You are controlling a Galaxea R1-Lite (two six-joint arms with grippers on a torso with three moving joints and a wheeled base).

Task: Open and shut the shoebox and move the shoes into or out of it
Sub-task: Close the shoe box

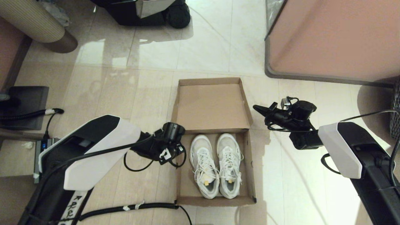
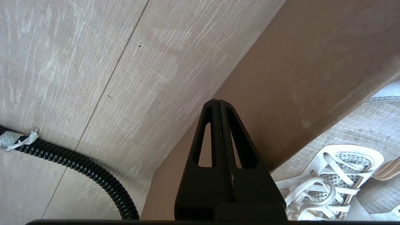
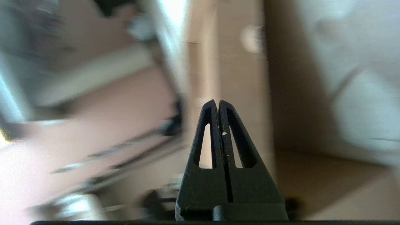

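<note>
**Shoebox open on the floor, both grippers closed and empty**

Nearest the head camera, the two white-and-black forearms are seen reaching in from the lower corners. Between them, the shoebox is laid open on the pale tiled floor, its hinged lid folded back flat on the far side. The shoes are set side by side inside the box tray, toes toward the lid and heels toward the robot, with small yellow marks visible at the insoles.

The left gripper is held just outside the box's left wall, near the hinge line; its fingers are pressed together with nothing between them. A black corrugated cable is seen on the floor beside it.

The right gripper is held above the floor just right of the lid, pointing toward the box. Its fingers are likewise clenched tip to tip and nothing is grasped. The rounded corner of an upright pink panel is seen beyond it.
</note>
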